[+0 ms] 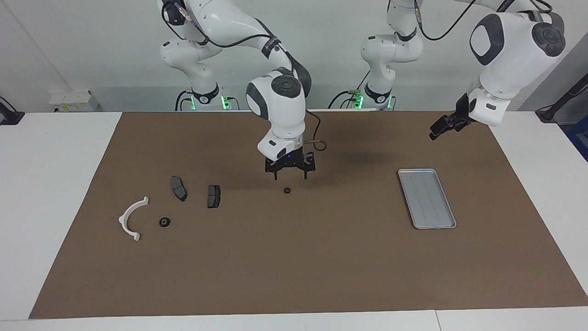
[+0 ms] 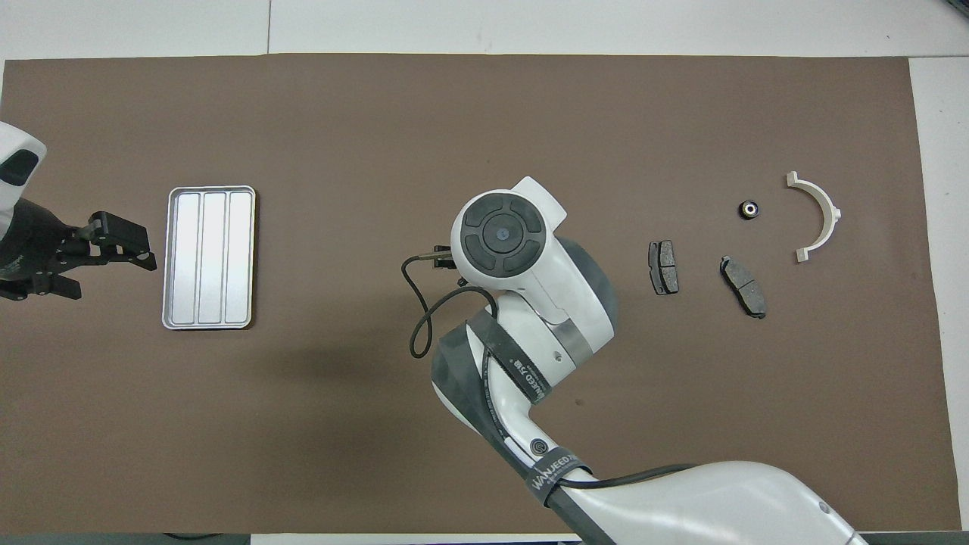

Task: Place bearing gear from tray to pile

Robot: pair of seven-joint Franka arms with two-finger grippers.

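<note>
Bearing gears are two here: one small black bearing gear (image 1: 287, 190) lies on the brown mat (image 1: 294, 257) about midway along the tabletop (image 1: 55, 184), well apart from the tray (image 1: 426, 198), and a second bearing gear (image 1: 164, 222) lies in the pile, just beside the white half-ring bracket (image 1: 129, 219). Taking the tray as the landmark, it sits toward the left arm's end of the tabletop with nothing on its ribbed floor; the pile lies well apart from it, toward the right arm's end, with two dark brake-pad plates (image 1: 178, 188) (image 1: 213, 196) between the bracket and the middle gear. The right hand (image 1: 290, 173) hangs released, fingers spread and holding nothing, over the mat just above the middle gear and clear of it. The left hand (image 1: 444, 126) is raised over the mat near the tray's robot-side end, also released and holding nothing.
</note>
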